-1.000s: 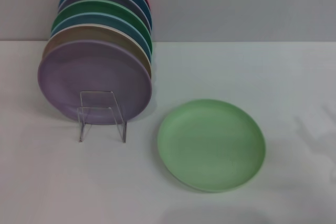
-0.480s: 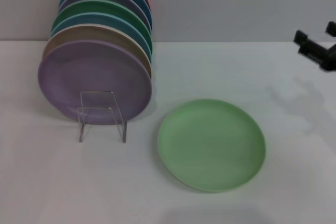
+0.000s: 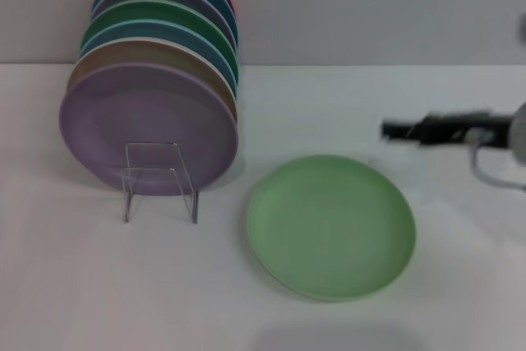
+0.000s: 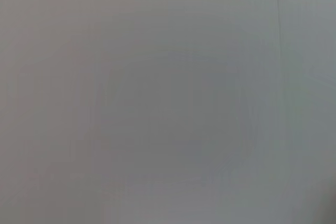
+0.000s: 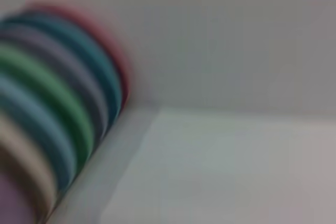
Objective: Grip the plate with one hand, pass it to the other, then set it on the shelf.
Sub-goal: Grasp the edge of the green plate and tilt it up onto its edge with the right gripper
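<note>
The pale mint-green plate (image 3: 330, 226) lies flat on the white table, right of centre in the head view. My right gripper (image 3: 389, 131) reaches in from the right edge. It is black and blurred with motion, and it hovers above the table just beyond the plate's far right rim, without touching it. The left gripper is out of view, and the left wrist view shows only a plain grey surface. The mint plate does not show in the right wrist view.
A clear wire shelf rack (image 3: 160, 182) at the left holds several upright plates, with a lavender plate (image 3: 148, 129) in front and a darker green one (image 3: 164, 14) farther back. The row also shows in the right wrist view (image 5: 52, 103). A grey wall stands behind the white table (image 3: 82, 285).
My right gripper has come into view from the upper right. It has moved left and down toward the mint plate's far right side. The plate and the rack have not moved.
</note>
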Motion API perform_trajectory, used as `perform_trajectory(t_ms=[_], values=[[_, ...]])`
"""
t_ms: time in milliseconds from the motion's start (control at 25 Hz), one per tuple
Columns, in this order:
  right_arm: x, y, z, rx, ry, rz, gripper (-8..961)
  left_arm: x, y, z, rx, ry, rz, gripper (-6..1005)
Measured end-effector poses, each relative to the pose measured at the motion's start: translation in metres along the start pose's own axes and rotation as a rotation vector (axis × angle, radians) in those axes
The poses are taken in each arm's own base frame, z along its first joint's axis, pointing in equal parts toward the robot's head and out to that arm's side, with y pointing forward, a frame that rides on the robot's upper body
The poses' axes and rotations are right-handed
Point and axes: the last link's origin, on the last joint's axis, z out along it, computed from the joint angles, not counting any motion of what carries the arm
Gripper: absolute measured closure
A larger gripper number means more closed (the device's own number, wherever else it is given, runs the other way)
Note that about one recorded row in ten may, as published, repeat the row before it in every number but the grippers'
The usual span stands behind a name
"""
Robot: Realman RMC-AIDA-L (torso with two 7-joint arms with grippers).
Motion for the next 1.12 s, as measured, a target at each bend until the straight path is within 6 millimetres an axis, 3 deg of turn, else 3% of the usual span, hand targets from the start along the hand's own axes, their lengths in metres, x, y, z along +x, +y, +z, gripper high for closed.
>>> perform_trajectory(t_ms=[200, 800, 1120], values=[[0.019, 0.009, 0.025, -0.041, 0.193, -0.034, 170, -0.001, -0.001, -0.001, 0.002, -0.009, 0.003, 141], [0.040, 0.009, 0.038, -0.053, 0.339, -0.067, 187, -0.006, -0.001, -0.002, 0.000, -0.037, 0.001, 142], [0.036, 0.011, 0.036, -0.053, 0.336, -0.087, 196, -0.005, 0.002, -0.003, -0.014, -0.035, 0.001, 143]])
